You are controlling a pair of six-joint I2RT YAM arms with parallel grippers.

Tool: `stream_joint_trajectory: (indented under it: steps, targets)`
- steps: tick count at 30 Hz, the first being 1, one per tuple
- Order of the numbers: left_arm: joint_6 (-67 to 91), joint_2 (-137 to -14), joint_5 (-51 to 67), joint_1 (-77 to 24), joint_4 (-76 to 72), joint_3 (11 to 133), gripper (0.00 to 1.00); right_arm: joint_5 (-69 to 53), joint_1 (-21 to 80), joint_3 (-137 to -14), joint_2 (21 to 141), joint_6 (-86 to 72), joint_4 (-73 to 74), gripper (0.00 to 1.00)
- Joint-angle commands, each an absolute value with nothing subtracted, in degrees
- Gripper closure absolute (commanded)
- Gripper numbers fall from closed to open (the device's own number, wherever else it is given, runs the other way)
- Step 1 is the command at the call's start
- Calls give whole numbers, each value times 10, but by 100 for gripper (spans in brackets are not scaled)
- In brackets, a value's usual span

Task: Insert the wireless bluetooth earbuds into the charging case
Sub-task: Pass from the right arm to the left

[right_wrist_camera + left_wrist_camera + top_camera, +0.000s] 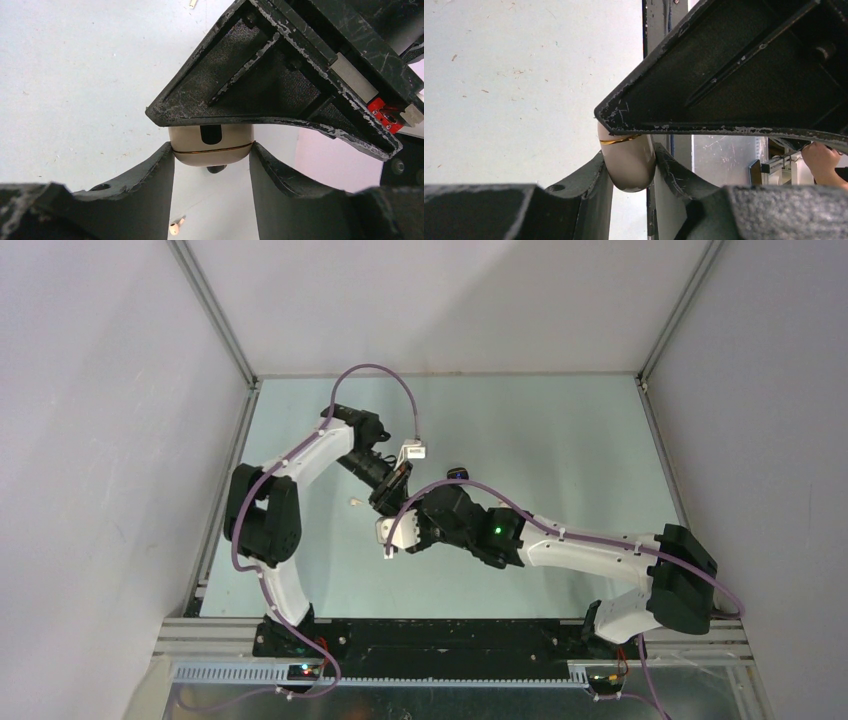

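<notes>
The beige charging case (628, 161) with a thin gold seam sits between my left gripper's (629, 167) two dark fingers, touching both. In the right wrist view the same case (210, 149) shows a dark oval slot and is clamped between my right gripper's (211, 155) fingers. Both grippers meet mid-table, left (386, 502) above right (389, 538), and hide the case in the top view. A cream-white earbud (174, 229) lies on the table below the case, also in the top view (354, 502). A small dark piece (216, 169) peeks from behind the case.
A small dark object (457, 473) lies on the table behind the right arm. A white wrist camera sits at the end of the left arm's purple cable. Grey walls enclose the table on three sides. A person's hand (821, 157) shows beyond the table.
</notes>
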State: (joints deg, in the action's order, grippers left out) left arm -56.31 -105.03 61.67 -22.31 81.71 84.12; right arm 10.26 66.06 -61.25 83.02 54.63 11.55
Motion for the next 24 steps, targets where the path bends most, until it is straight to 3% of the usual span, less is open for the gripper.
stream_joint_trajectory:
  steps: [1, 5, 7, 8, 10, 18, 24]
  targets:
    - [-562, -1048, 660, -239, 829, 843, 79, 93, 667, -616, 825, 545, 112, 57]
    - [-568, -1048, 659, -241, 832, 843, 88, 102, 669, -617, 829, 544, 106, 45]
    - [-573, -1048, 659, -242, 835, 843, 91, 106, 668, -617, 829, 541, 102, 29]
    - [-575, -1048, 659, -242, 838, 842, 93, 106, 667, -616, 827, 539, 102, 15]
    - [-581, -1047, 658, -242, 842, 842, 95, 102, 665, -617, 820, 535, 104, 2]
    - [-585, -1027, 651, -242, 841, 847, 97, 28, 618, -665, 765, 482, 204, 1]
    - [-507, -970, 619, -231, 769, 839, 100, -109, 548, -731, 706, 448, 333, 1]
